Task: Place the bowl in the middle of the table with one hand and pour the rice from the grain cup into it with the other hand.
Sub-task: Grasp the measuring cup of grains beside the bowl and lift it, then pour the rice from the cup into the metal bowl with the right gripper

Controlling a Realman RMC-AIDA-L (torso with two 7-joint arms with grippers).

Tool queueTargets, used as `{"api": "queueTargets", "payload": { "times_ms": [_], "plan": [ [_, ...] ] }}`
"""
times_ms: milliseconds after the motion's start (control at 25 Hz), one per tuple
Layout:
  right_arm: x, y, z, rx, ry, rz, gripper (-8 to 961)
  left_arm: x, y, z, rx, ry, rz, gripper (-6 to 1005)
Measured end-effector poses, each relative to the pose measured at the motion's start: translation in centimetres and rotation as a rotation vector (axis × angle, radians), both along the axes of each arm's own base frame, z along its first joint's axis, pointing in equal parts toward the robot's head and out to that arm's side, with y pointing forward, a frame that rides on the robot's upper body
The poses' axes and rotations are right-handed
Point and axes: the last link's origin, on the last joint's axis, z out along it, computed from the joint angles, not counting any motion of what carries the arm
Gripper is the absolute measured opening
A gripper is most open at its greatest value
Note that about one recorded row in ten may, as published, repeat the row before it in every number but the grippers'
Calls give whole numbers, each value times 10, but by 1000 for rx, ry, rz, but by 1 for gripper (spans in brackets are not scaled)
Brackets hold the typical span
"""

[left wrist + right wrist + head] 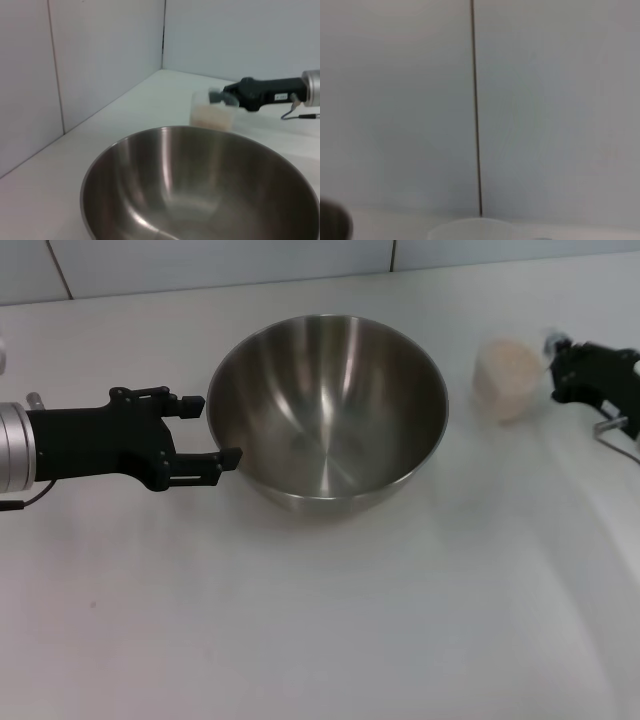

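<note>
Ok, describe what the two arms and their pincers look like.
Left pincer: matte black, angular, with two thin flat fingers, on a silver metal wrist cylinder with a thin dark cable beneath. Right pincer: the same black housing, with a thin looped cable; the left wrist view shows its silver collar and a small white label.

Light was even and bright, soft shadows pooling under the bowl (327, 412) on the table (320, 620). Pale sheen streaked the steel. The grain cup (213, 110) looked blurred; the right wrist view was hazy throughout.
</note>
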Motion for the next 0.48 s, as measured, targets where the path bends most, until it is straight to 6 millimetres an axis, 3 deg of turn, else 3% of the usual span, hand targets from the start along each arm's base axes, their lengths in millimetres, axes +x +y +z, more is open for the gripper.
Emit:
{"api": "queueTargets", "payload": {
  "times_ms": [160, 240, 360, 400, 480],
  "plan": [
    [-16, -12, 19, 129, 39, 154, 1, 1, 0, 0, -1, 0, -3, 805],
    [-40, -19, 29, 254, 2, 329, 2, 1, 0, 0, -1, 0, -3, 805],
    [-58, -16, 26, 302, -64, 428, 3, 1, 0, 0, -2, 0, -5, 805],
    [-74, -10, 16, 331, -161, 500, 4, 2, 0, -1, -4, 2, -7, 805],
    [-84, -7, 6, 345, -232, 539, 5, 2, -1, -1, -7, 2, -8, 805]
  ]
}}
